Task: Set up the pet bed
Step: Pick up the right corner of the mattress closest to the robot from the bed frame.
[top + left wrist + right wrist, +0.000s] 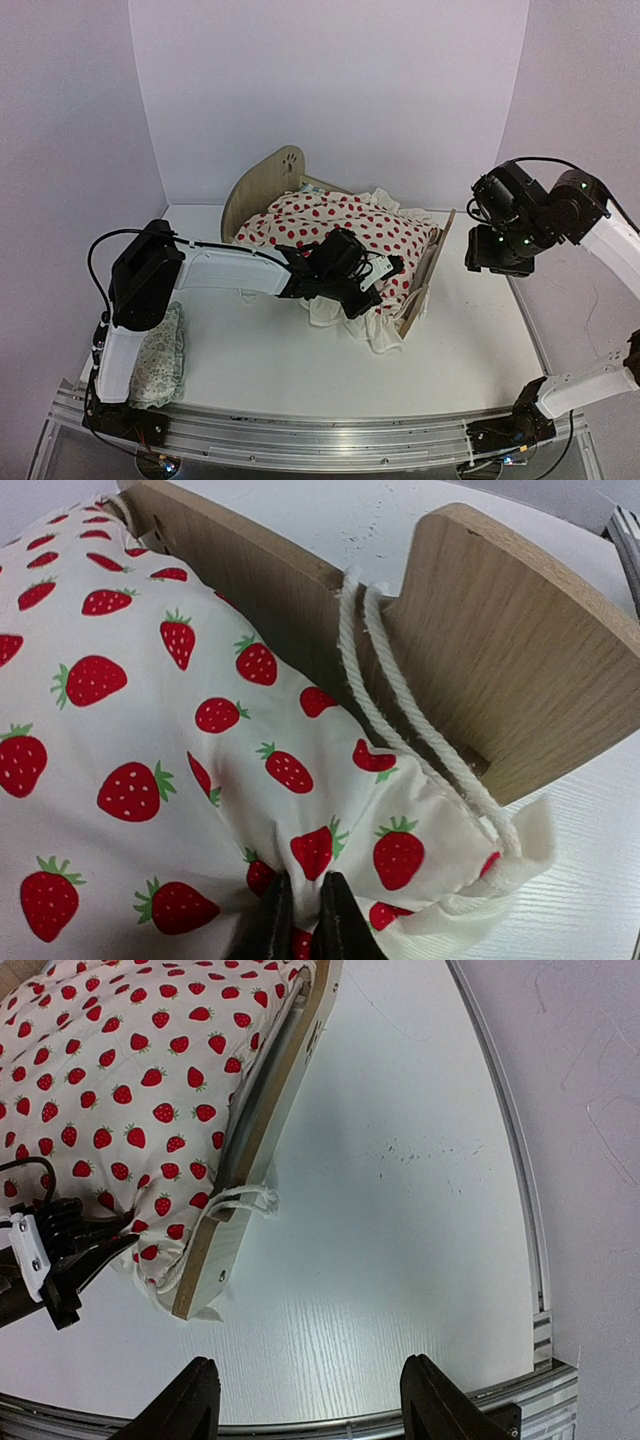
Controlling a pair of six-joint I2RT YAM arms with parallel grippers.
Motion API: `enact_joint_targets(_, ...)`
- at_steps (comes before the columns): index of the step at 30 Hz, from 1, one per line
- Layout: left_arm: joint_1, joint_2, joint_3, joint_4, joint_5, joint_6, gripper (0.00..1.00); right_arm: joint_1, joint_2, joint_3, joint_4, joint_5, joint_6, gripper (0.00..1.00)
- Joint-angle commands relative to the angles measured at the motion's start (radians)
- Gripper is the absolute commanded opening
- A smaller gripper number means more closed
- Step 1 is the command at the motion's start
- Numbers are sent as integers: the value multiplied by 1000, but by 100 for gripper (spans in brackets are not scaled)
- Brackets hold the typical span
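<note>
Item: pet bed [262, 185], light plywood frame, standing at the middle of the table [480, 340] toward its back, set on a diagonal. Headboard [270, 175]: rounded, with paw-print cutout, at the far left end. Footboard [425, 275]: lower, at the near right end; the left wrist view shows its wood grain and curved top edge [520, 670], and the right wrist view shows it edge-on [250, 1190]. Covering: cream blanket [340, 225] printed with red strawberries, spread over the whole frame between the two boards, its ruffled edge spilling over the near side onto the table. Attachment: white twisted cord [400, 700], doubled, running over the notch beside the footboard and down onto the blanket's corner; its loop shows at the footboard's outer face [245, 1200]. Left gripper [375, 275]: reached across to the bed's near corner by the footboard, claw pressed together with a fold of blanket bunched between the fingertips [300, 905]. Right gripper [315, 1400]: raised above the right side of the table, well apart from the bed, claw spread wide with nothing between the fingers. Also present: small pale patterned pillow [160, 355], lying at the table's near left edge beside the left arm's base.
</note>
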Motion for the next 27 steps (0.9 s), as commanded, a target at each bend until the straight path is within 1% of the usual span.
enact_joint_targets(1,-4,18,16,22,-51,5,1,-1,6,19,-98,8,-15,63)
enact_joint_targets(8,-5,-42,26,47,-47,-29,0,-1,7,23,-96,15,-29,63)
enact_joint_targets(12,-5,-81,45,47,-63,-40,0,-1,28,51,-78,15,-91,64)
enact_joint_targets(19,-2,-161,31,75,-95,-43,0,-1,129,159,-43,-10,-177,64)
enact_joint_targets(22,1,-192,23,89,-128,-41,0,-3,170,204,-29,-26,-196,64)
enact_joint_targets(27,10,-227,35,93,-132,-50,0,-13,222,263,-11,-52,-223,64)
